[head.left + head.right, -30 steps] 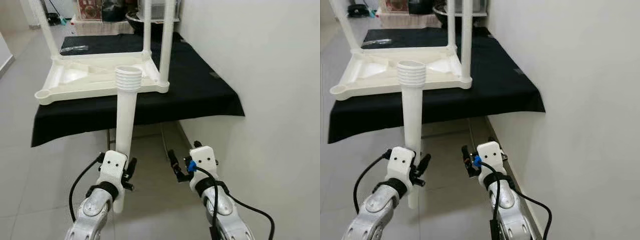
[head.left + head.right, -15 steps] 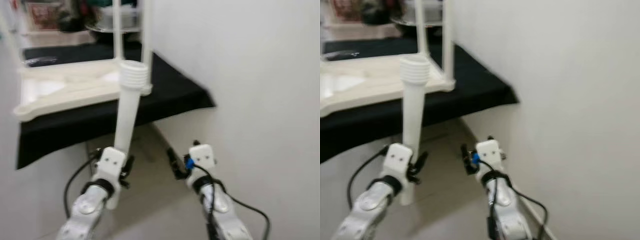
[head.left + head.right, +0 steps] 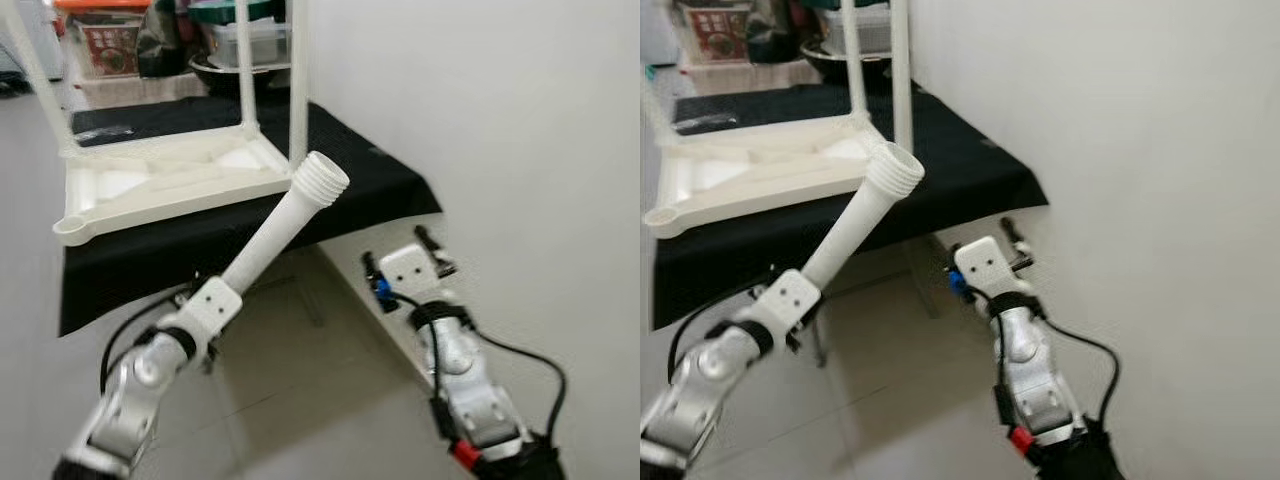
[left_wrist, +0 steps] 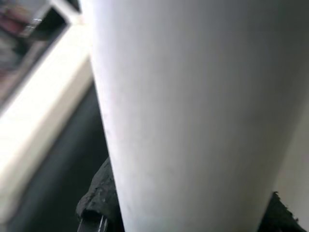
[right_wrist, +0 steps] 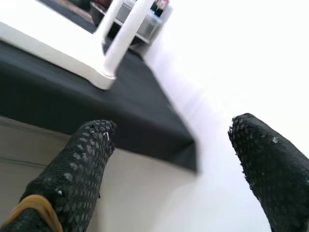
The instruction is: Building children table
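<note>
My left gripper (image 3: 213, 302) is shut on the lower part of a long white table leg (image 3: 275, 235). The leg leans up and to the right, and its threaded end (image 3: 321, 180) hangs in front of the near right corner of the table top. That white children's table top (image 3: 150, 190) lies upside down on a black-draped table, with thin legs (image 3: 297, 80) standing up from its corners. Close up in the left wrist view, the leg (image 4: 193, 116) is a broad white shaft. Near the wall my right gripper (image 3: 402, 254) is open and holds nothing, its fingers (image 5: 82, 164) spread wide.
A white wall (image 3: 500, 120) runs close along the right. The black cloth (image 3: 360, 190) hangs over the table's front edge. Boxes and a bowl (image 3: 215, 45) stand behind the table. Tiled floor (image 3: 300, 400) lies below my arms.
The leg has tipped from upright to leaning right, toward the table top's corner. My right arm has risen and swung toward the wall. The camera has also shifted.
</note>
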